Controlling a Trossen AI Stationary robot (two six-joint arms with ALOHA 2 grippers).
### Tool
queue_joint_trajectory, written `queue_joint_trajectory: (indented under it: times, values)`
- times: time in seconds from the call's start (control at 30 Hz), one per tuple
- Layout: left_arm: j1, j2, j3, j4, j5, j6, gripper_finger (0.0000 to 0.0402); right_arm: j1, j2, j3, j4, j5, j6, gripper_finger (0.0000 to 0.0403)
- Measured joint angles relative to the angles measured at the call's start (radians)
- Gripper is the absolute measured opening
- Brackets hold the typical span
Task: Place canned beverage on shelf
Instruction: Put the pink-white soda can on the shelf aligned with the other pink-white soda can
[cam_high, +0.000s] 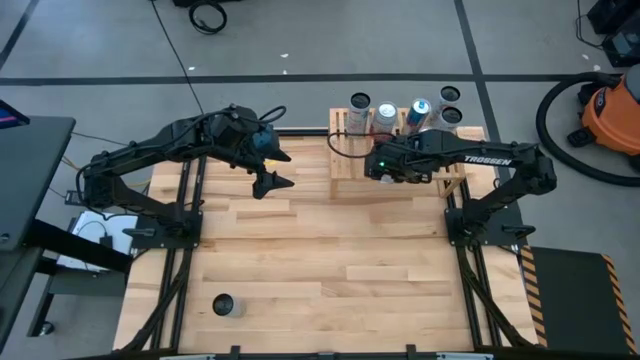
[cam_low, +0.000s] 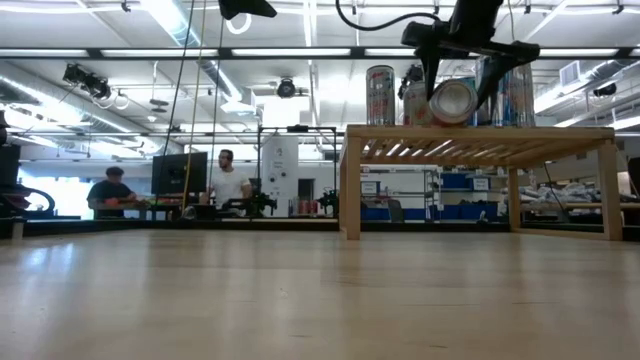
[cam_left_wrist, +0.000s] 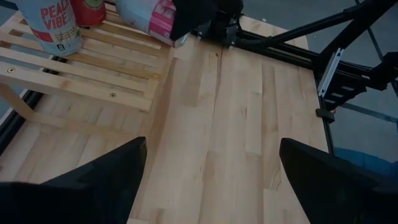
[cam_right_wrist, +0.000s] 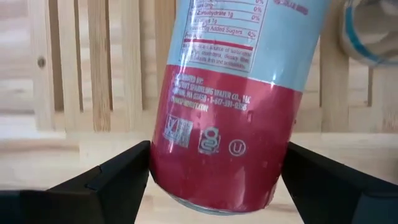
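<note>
Two arms: I run both from afar; the right one is working, the left one waits.
Nearest, loose can: one dark-topped can (cam_high: 223, 305) stands alone at the near edge of the table (cam_high: 300, 270), well apart from both arms; I judge it is yet to be shelved.
Left gripper (cam_high: 276, 167): hovers above the table's middle left, jaws spread wide and holding nothing.
Right gripper (cam_right_wrist: 211, 180): reaches over the shelf (cam_high: 345, 170), its fingers on either side of the red-and-pale-blue can (cam_right_wrist: 233, 106).
Held can: it hangs tilted above the slats, its base end facing the low camera; the jaws grasp it, though whether they have begun to let go I cannot tell.
Shelf: low light-wood slatted rack at the far right of the table.
Cans already on shelf (cam_high: 385, 115): several stand upright along its far edge.
Progress: I judge this can is at the placing step, over the shelf but not yet set down.
Readable writing, held can: "Added Sugars" on a nutrition panel; the finer print is too small to read.
Readable writing, farther can (cam_left_wrist: 53, 25): "PEACH VIBE".
Right arm lettering: "TROSSEN".
</note>
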Motion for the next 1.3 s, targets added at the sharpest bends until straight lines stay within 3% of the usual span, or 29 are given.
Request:
queue_joint_trajectory:
  times: [0.27,0.63,1.3]
  values:
    - [0.000,0.000,0.000,0.001,0.000,-0.006,0.0369,-0.006,0.002,-0.001,-0.008,-0.061,-0.051,0.0346]
    - [0.000,0.000,0.000,0.001,0.000,-0.006,0.0369,-0.045,0.002,-0.001,-0.003,-0.019,-0.070,0.0347]
    - [0.000,0.000,0.000,0.000,0.000,-0.008,0.0369,-0.065,0.004,0.043,0.016,-0.077,-0.145,0.0348]
